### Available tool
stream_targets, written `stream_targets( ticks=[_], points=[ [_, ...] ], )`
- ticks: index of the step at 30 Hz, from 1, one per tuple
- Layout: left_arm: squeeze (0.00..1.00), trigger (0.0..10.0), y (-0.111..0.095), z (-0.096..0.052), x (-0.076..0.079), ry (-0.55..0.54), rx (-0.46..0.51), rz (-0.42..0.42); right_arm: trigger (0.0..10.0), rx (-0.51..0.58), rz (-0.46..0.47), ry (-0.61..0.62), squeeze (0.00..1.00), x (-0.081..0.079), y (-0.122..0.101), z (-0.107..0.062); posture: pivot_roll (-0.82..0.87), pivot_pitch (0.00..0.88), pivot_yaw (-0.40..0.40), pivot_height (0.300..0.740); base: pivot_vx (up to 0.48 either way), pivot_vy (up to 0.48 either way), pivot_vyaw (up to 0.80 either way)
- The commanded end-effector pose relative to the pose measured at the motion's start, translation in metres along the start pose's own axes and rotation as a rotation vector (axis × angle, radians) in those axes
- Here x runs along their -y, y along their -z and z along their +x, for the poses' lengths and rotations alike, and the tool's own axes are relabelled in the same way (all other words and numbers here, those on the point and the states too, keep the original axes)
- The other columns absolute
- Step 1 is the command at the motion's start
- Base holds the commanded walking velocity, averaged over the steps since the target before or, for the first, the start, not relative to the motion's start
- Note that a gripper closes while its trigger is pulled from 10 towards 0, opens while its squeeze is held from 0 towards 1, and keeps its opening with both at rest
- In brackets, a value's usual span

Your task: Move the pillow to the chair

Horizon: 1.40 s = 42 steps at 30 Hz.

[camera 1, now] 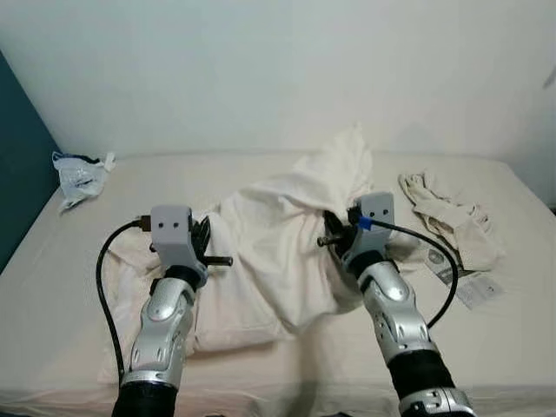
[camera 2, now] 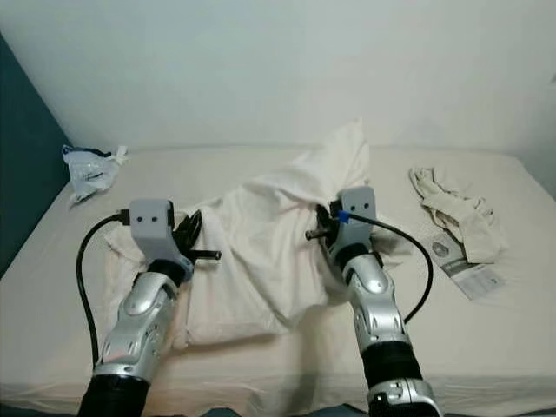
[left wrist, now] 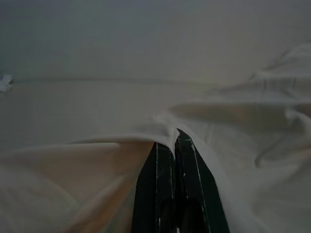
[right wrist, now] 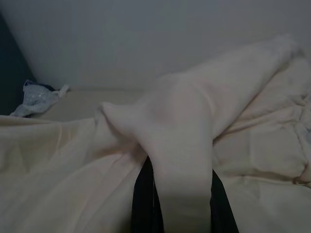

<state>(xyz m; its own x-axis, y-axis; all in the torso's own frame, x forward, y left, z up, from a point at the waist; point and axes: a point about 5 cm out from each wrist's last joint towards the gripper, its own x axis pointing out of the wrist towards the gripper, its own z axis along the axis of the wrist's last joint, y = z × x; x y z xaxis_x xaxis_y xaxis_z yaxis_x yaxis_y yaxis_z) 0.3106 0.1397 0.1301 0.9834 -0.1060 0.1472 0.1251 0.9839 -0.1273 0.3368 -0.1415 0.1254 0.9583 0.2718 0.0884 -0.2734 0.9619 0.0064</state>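
The pillow [camera 1: 278,252], cream and limp, lies partly raised off the bed [camera 1: 78,304], bunched up between the 2 arms, and no chair is in sight, so the carry looks barely begun. The left end effector [left wrist: 174,141] has its 2 fingers pressed together on a thin fold at the pillow's left edge, while the right end effector [right wrist: 177,167] has its fingers spread around a thick bunch of fabric that rises in a peak above it, seemingly gripping it. Holding 2 well-apart sides probably keeps the floppy pillow from sagging or slipping when lifted clear.
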Motion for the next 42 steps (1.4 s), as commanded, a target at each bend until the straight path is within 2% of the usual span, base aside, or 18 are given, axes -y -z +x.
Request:
stream_targets(
  ticks=[1, 5, 8, 11, 15, 42],
  points=[
    [0.0, 10.0, -0.01, 0.001, 0.002, 0.019, 0.065, 0.006, 10.0, 0.047, -0.02, -0.056, 0.0, -0.01, -0.009, 0.004, 0.0, 0.036, -0.012, 0.74, 0.0, 0.0, 0.0],
    [0.0, 10.0, -0.013, 0.003, 0.001, 0.022, 0.076, 0.013, 10.0, 0.078, -0.038, -0.027, 0.0, -0.007, -0.015, 0.006, 0.01, 0.035, -0.011, 0.74, 0.0, 0.0, 0.0],
    [0.0, 10.0, -0.014, 0.005, 0.001, 0.02, 0.078, 0.03, 10.0, 0.076, -0.031, -0.017, 0.0, -0.007, -0.016, 0.008, 0.01, 0.036, -0.01, 0.74, 0.0, 0.0, 0.0],
    [0.0, 10.0, -0.014, 0.005, 0.001, 0.02, 0.08, 0.035, 10.0, 0.062, -0.066, -0.029, 0.0, -0.007, -0.014, 0.008, 0.01, 0.038, -0.009, 0.74, 0.0, 0.0, 0.0],
    [0.0, 10.0, -0.015, 0.005, 0.001, 0.021, 0.088, 0.045, 10.0, 0.06, -0.111, -0.056, 0.0, -0.013, -0.012, 0.007, 0.01, 0.044, -0.011, 0.74, 0.0, 0.0, 0.8],
    [0.0, 10.0, -0.016, 0.002, 0.007, 0.056, 0.075, 0.063, 10.0, 0.054, -0.047, -0.067, 0.0, -0.018, -0.008, 0.008, 0.04, 0.056, -0.007, 0.74, 0.0, 0.0, 0.8]
  ],
)
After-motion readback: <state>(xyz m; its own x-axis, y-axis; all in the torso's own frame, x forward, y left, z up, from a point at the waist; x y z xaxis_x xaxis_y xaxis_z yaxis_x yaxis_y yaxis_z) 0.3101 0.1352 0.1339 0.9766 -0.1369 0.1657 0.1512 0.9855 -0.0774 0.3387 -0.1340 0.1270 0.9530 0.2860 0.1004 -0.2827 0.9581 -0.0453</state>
